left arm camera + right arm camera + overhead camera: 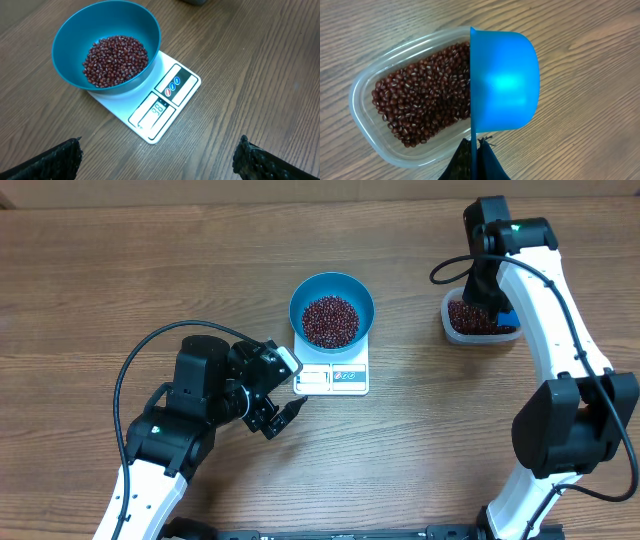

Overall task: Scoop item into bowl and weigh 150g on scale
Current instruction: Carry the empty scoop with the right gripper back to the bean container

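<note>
The blue bowl stands on the white scale, with a heap of dark red-brown beans inside. In the left wrist view the bowl, its beans and the scale lie ahead of my left gripper. That gripper is open, with bare table between its fingers. My right gripper is shut on the handle of a blue scoop. The scoop is turned on its side over the clear tub, which holds more beans.
The clear tub sits at the table's right, under the right arm. The left arm rests near the scale's front left corner. Bare wood shows to the left and in front of the scale.
</note>
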Controlling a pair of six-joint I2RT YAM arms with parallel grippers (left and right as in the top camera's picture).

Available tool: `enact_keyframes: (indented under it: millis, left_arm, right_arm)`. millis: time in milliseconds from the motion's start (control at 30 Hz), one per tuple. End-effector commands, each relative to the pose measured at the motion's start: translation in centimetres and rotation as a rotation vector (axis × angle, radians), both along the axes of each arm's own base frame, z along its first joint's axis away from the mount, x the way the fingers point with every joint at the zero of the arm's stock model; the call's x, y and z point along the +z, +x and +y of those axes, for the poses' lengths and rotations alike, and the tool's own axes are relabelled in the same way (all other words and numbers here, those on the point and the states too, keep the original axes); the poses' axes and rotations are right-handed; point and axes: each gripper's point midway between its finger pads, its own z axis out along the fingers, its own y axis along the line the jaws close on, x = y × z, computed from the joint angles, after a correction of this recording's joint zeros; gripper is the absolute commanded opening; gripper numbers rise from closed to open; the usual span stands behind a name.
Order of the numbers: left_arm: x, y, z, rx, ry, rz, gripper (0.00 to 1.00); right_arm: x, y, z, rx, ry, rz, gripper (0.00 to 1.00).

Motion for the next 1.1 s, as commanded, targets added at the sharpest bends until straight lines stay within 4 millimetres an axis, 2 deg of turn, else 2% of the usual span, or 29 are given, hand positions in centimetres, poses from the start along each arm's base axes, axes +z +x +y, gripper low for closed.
enact_keyframes:
  millis: [0, 267, 500, 767, 1067]
  left_arm:
    - [-0.1, -0.1, 0.0, -0.001, -0.012, 0.011, 1.00]
    - [-0.1, -0.1, 0.0, -0.001, -0.012, 0.011, 1.00]
    - [-0.1, -0.1, 0.0, -0.001, -0.012, 0.011, 1.00]
    - [-0.1, -0.1, 0.0, -0.001, -0.012, 0.011, 0.99]
    - [-0.1, -0.1, 0.0, -0.001, -0.012, 0.011, 0.99]
  right_arm:
    - [-1.1, -0.3, 0.6, 0.011, 0.027, 0.017, 0.04]
    - [-3.5, -0.6, 1.2, 0.050, 0.059, 0.045, 0.04]
    - [-3.9, -0.8, 1.2, 0.055, 0.061, 0.059, 0.04]
    - [-5.3, -1.2, 3.2, 0.103, 0.179, 0.088, 0.04]
    - [-6.0, -1.3, 7.0, 0.219, 0.382, 0.111, 0.04]
